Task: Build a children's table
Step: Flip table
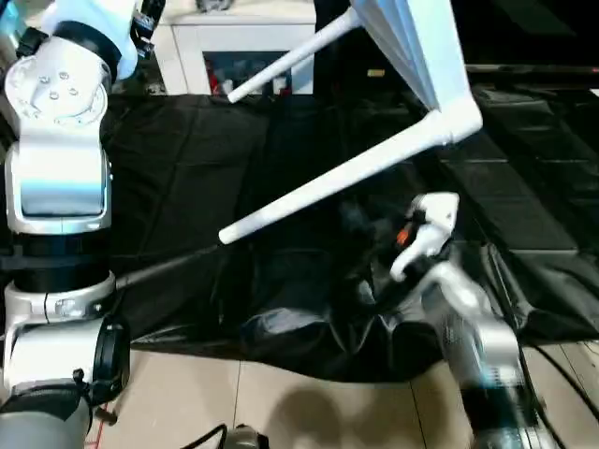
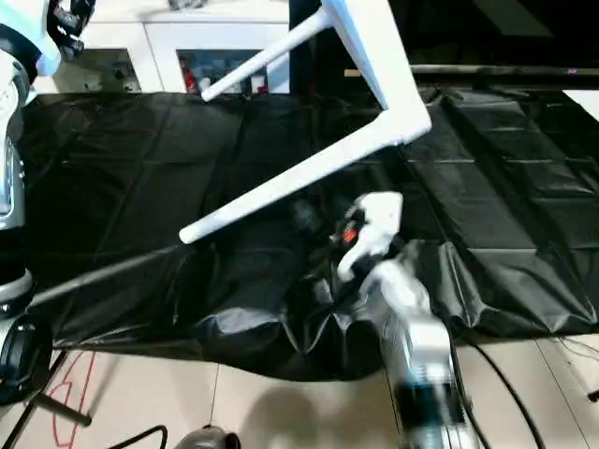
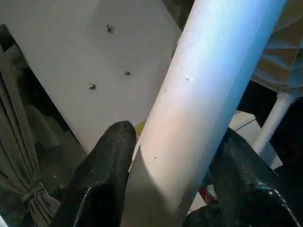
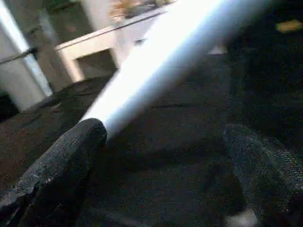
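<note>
Black sheeting (image 1: 187, 168) covers the floor ahead of me, with a white cabinet (image 1: 234, 47) behind it. My children's table (image 1: 412, 56) hangs tilted in the air above the sheeting, two legs slanting down toward my left. My left gripper (image 3: 170, 189) clamps one table leg (image 3: 208, 94) between both fingers. My right gripper (image 4: 165, 156) stands wide open below another leg (image 4: 165, 61), clear of it.

White children's table (image 1: 412, 42) hangs tilted in the air, two tubular legs (image 1: 337, 178) slanting downward, apparently fitted.
</note>
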Robot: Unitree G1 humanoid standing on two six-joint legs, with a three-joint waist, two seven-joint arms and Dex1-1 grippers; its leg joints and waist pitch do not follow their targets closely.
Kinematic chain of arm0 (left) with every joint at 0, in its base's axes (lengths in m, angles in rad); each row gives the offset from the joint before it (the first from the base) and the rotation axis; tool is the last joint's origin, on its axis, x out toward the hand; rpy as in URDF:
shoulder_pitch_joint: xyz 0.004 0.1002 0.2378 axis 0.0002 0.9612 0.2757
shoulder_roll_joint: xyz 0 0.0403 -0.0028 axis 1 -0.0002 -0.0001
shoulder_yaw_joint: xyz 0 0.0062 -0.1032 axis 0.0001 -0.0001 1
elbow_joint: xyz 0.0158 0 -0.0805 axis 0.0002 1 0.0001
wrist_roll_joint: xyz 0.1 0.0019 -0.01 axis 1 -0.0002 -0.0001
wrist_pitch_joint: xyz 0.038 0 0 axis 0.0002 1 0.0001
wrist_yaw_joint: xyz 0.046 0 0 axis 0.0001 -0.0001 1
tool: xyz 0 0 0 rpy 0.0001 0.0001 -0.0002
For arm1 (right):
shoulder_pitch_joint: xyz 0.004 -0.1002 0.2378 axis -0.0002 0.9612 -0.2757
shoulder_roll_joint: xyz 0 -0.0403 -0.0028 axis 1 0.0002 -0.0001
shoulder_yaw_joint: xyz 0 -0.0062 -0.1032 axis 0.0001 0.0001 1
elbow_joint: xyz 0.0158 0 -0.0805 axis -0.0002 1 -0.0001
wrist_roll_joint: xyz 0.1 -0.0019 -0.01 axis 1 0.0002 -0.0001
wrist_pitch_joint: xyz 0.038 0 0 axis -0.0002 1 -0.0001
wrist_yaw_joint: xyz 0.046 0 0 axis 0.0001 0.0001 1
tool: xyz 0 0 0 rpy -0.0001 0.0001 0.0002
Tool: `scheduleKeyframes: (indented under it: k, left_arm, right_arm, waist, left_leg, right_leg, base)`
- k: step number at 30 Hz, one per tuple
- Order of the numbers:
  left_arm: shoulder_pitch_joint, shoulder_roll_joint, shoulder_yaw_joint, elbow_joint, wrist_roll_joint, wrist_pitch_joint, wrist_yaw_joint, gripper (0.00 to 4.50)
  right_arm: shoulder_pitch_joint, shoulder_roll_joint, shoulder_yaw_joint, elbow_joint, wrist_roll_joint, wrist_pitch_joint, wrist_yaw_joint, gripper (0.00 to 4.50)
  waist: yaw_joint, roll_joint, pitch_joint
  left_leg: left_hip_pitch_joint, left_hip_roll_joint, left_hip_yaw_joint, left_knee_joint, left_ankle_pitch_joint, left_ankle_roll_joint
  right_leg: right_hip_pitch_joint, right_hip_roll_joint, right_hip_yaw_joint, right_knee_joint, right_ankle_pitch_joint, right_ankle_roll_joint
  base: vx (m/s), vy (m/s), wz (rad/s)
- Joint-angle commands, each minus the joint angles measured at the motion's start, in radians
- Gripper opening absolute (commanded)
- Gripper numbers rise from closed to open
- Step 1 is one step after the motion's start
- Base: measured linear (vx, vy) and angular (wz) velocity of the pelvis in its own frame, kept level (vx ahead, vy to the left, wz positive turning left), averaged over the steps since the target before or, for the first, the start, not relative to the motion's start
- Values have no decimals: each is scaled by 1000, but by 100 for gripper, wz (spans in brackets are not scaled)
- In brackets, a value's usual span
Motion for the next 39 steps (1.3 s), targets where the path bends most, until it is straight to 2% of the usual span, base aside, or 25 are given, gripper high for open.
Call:
scheduleKeyframes:
  k: [1,5,9,16,19,26,28,31,32,39]
  left_arm:
    - [26,-39,32,28,-88,54,12,225]
    - [29,-40,31,25,-87,59,13,225]
    - [32,-40,29,23,-86,63,12,225]
    - [38,-38,29,18,-84,69,11,225]
    - [42,-37,28,14,-84,72,9,225]
    - [56,-31,31,8,-82,80,10,225]
    - [59,-32,32,8,-83,83,12,225]
    - [65,-32,34,10,-81,83,16,225]
    - [67,-32,35,10,-81,84,18,225]
    - [107,-31,51,-17,-78,93,31,224]
  right_arm:
    - [-46,11,-37,48,42,-30,-6,450]
    - [-164,19,-64,206,40,-95,21,450]
    - [-233,37,-93,292,66,-136,86,450]
    - [-307,41,-100,421,51,-192,135,376]
    - [-339,39,-117,494,47,-229,162,365]
    - [-373,34,-134,538,63,-253,215,311]
    - [-379,33,-137,548,63,-259,223,288]
    - [-389,29,-144,562,62,-273,236,277]
    - [-392,28,-146,566,59,-279,240,254]
    - [-386,20,-144,516,45,-295,254,228]
  waist:
    - [-11,-18,-70]
    - [-12,-18,-73]
    - [-11,-17,-72]
    - [-10,-18,-71]
    - [-11,-17,-72]
    - [-10,-16,-72]
    - [-10,-14,-72]
    - [-11,-14,-71]
    - [-11,-12,-71]
    - [-11,-14,-69]
  left_leg:
    - [27,35,-17,-66,-164,4]
    - [25,33,-14,-61,-130,12]
    - [27,36,-15,-61,-139,22]
    - [28,37,-14,-63,-152,19]
    - [27,38,-14,-64,-155,21]
    - [25,38,-13,-62,-139,37]
    - [27,39,-14,-62,-144,36]
    - [27,39,-13,-63,-159,32]
    - [28,40,-14,-64,-167,30]
    - [28,40,-15,-67,-184,26]
  right_leg:
    - [22,-73,36,-82,-108,-176]
    - [26,-72,34,-75,-52,-193]
    - [26,-73,34,-75,-56,-196]
    - [25,-74,34,-77,-86,-207]
    - [26,-74,33,-76,-85,-213]
    - [27,-73,32,-74,-53,-224]
    - [26,-73,32,-74,-59,-224]
    - [26,-74,33,-77,-78,-226]
    - [24,-74,32,-78,-86,-226]
    - [23,-74,32,-80,-111,-220]
  base:
    - [0,0,0]
    - [0,0,0]
    - [0,0,0]
    - [0,0,0]
    - [0,0,0]
    - [0,0,0]
    - [0,0,0]
    - [0,0,0]
    - [0,0,0]
    - [0,0,0]
